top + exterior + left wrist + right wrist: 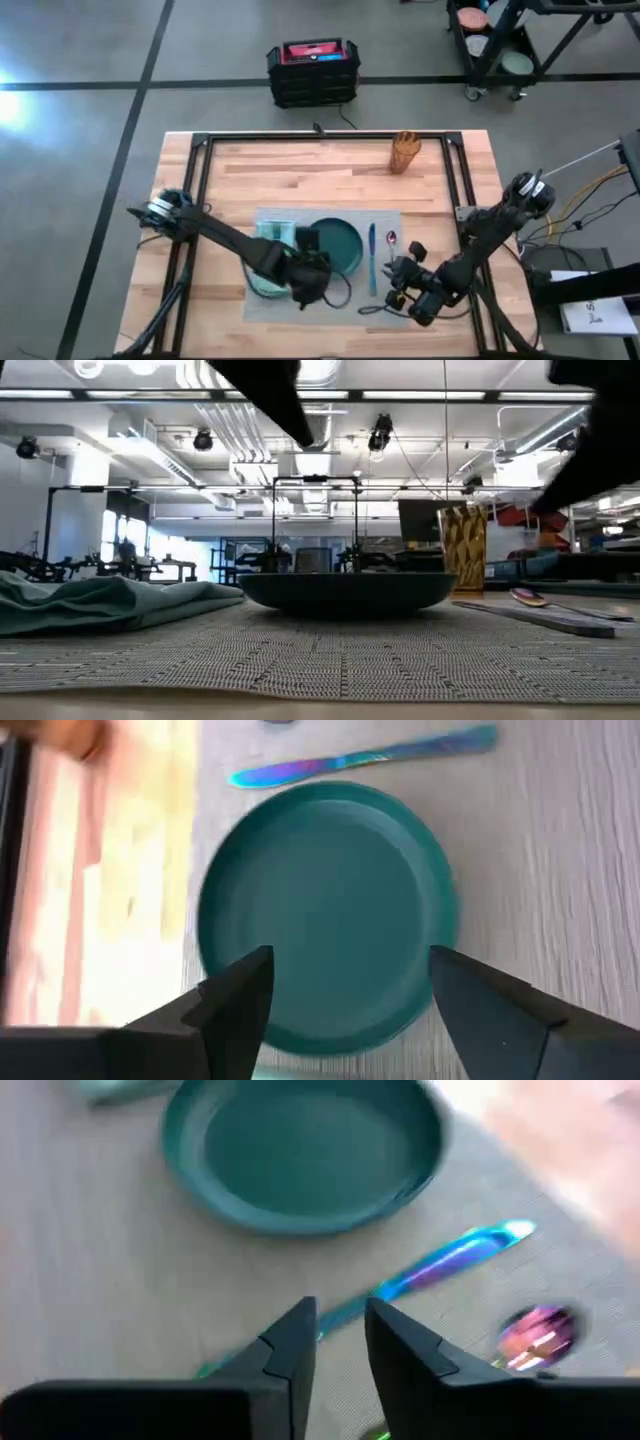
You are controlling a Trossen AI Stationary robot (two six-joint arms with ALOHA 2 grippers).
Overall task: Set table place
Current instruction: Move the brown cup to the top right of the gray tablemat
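The grey woven place [385, 222] lies on the table [300, 170] near its front edge. On it rest a dark green plate [340, 245], a teal napkin [272, 240] to the plate's left, and an iridescent knife [372, 255] and spoon [391, 240] to its right. My left gripper [350, 970] hovers open over the plate's [330, 900] near left rim, holding nothing. My right gripper [340, 1325] hangs above the knife's [450, 1260] handle end. Its fingers stand a narrow gap apart, and the knife shows below that gap.
An amber ribbed glass [405, 152] stands on the bare wood at the back right, clear of the mat. Black rails [200, 180] frame the tabletop. Both arms crowd the mat's near half [320, 660]. The low view shows the plate [345, 592] and napkin [100, 605] resting flat.
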